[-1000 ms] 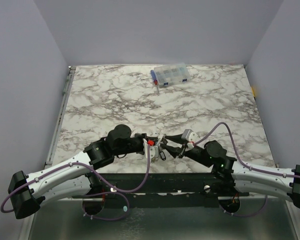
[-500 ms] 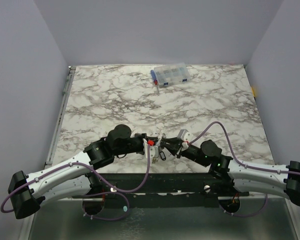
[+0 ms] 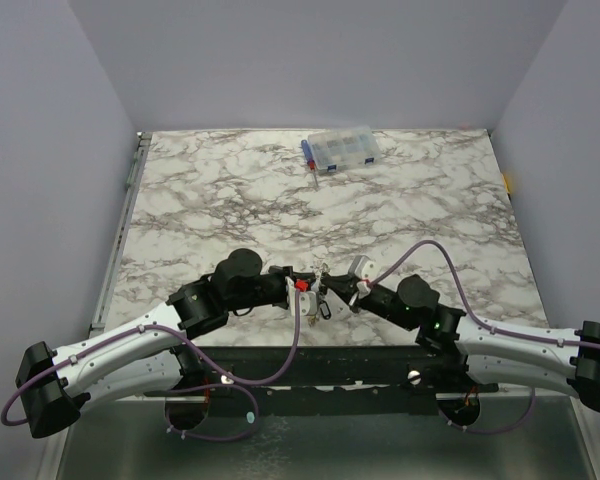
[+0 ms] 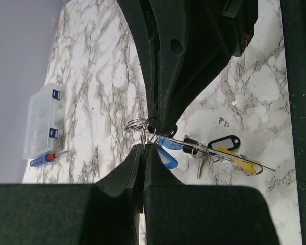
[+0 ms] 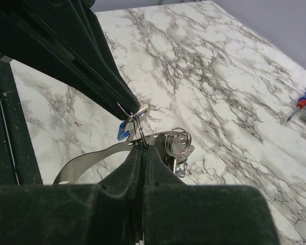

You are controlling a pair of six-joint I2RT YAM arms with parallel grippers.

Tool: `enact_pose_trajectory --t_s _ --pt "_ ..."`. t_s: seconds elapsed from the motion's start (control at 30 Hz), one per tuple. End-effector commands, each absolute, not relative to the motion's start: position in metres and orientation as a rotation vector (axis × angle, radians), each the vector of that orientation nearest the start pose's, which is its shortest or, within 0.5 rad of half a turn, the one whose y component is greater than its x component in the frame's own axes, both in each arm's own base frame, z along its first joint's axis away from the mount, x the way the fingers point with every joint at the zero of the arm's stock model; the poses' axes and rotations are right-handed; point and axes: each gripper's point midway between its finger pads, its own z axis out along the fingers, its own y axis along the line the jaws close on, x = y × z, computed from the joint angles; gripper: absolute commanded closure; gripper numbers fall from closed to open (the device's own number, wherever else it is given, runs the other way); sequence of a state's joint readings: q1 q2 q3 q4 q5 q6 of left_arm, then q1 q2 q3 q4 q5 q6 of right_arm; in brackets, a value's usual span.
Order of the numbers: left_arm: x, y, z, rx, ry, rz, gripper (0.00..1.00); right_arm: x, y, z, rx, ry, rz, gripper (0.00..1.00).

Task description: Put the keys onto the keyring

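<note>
My left gripper is shut on a small wire ring well above the table's near edge. My right gripper is shut on the same ring from the opposite side, so the two sets of fingertips nearly meet. From the ring hangs the keyring, a thin silver band, seen edge-on in the left wrist view. Below hang the keys: blue tags, a dark-outlined clear tag, a yellow tag and a metal key. Another split ring hangs beside my right fingers.
A clear compartment box with blue parts stands at the back of the marble table, with a blue and red screwdriver beside it. Grey walls close the table in on three sides. The black frame rail runs along the table's near edge.
My right gripper has gone from open to shut on the ring. The left arm has stayed still.
</note>
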State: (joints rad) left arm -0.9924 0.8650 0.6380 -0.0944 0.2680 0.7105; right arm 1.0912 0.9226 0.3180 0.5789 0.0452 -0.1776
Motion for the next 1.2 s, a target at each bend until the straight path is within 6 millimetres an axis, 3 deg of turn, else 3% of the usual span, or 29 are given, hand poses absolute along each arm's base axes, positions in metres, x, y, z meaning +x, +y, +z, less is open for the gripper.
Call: enact_pose_trajectory --t_s 0.0,0.27,0.53,0.73,1.07,1.1,1.17 --pt "0.161 -0.292 0.228 1.51 1.059 -0.463 1.0 0.175 0.302 0.203 -0.976 1.339 0.641 0.99" --pt "0.16 -0.293 0.227 1.514 1.059 -0.473 1.0 0.175 0.304 0.2 -1.092 1.448 0.597 0.99" --pt "0.16 -0.294 0.226 1.515 1.063 -0.478 1.0 0.181 0.31 0.19 -1.123 1.571 0.556 0.99" --pt "0.161 -0.295 0.223 1.522 1.075 -0.481 1.0 0.182 0.315 0.194 -1.117 1.641 0.566 0.99" --pt "0.168 -0.292 0.223 1.493 1.114 -0.447 1.0 0.169 0.313 0.203 -1.12 1.599 0.624 0.99" --pt "0.168 -0.292 0.225 1.49 1.109 -0.447 1.0 0.169 0.311 0.204 -1.11 1.588 0.63 0.98" --pt "0.168 -0.292 0.226 1.489 1.107 -0.449 1.0 0.168 0.306 0.202 -1.091 1.592 0.629 0.83"
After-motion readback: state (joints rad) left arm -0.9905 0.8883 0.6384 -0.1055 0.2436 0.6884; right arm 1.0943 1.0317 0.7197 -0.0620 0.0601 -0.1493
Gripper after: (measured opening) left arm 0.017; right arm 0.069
